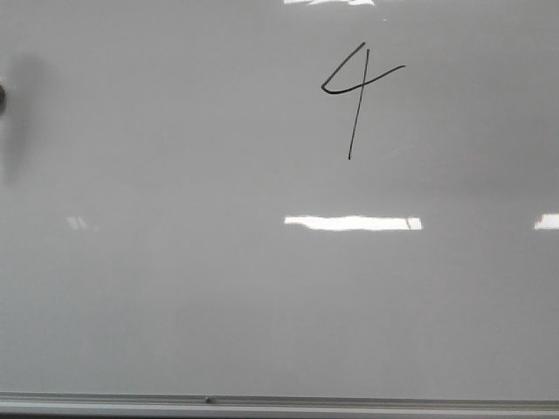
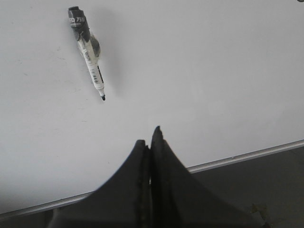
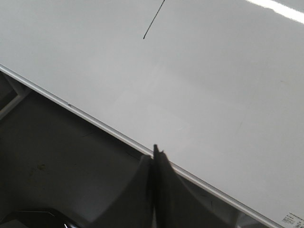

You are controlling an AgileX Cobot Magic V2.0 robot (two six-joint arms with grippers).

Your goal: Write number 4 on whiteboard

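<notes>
Nearest the front camera runs the thin grey rim of the whiteboard (image 1: 279, 403), and beyond it the glossy board fills the picture. The number 4 (image 1: 356, 98) stands far and to the right, an open-topped figure with a long slanted stroke. It looks complete, so in my judgement the writing is done and you only need to hold both arms away from the ink, so that you do not smear it.

The left gripper (image 2: 150, 137) has its jaws pressed together and holds nothing. The right gripper (image 3: 155, 151) is the same, jaws together and empty, above the near rim.

The left wrist view shows you a marker (image 2: 88, 50) lying on the board, uncapped, its tip bare; the front view shows only a dark blur at the left edge. The right wrist view catches only the lower end of the long stroke.
</notes>
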